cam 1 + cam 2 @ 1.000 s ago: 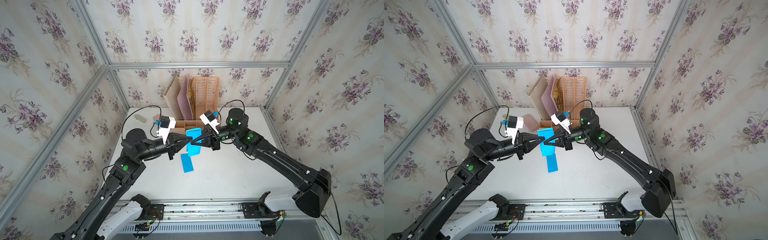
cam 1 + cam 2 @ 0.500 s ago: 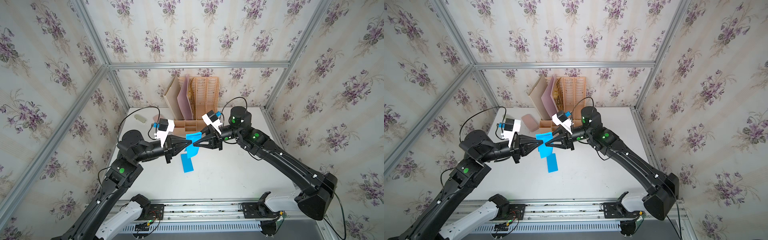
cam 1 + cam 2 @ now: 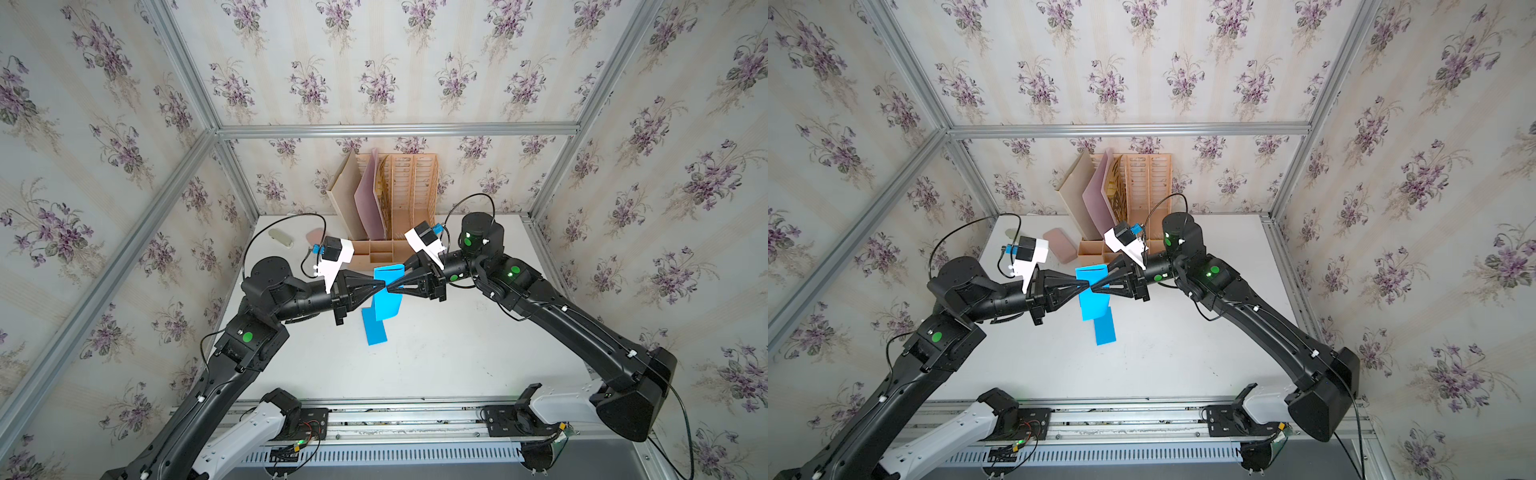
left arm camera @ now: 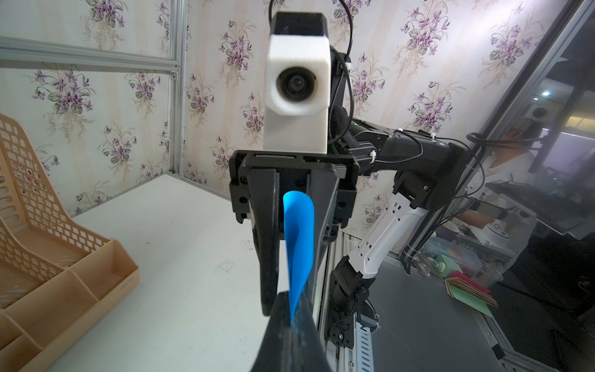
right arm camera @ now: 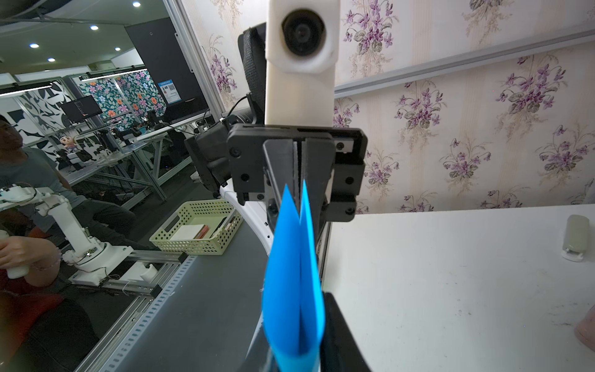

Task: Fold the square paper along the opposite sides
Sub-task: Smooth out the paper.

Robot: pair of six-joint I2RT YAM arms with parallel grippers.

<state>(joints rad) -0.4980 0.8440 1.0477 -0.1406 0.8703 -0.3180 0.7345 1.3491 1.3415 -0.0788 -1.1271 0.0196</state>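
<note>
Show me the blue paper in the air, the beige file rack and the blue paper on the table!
lifted blue paper (image 3: 390, 305), in a top view, on its lower flat face.
beige file rack (image 3: 415, 187), in a top view, on a slotted panel.
blue paper on the table (image 3: 376, 332), in a top view, on its middle.

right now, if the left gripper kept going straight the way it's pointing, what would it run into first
The right gripper. The two point at each other almost tip to tip, with only the blue paper that the left gripper pinches between them. Whether the tips touch is unclear.
</note>
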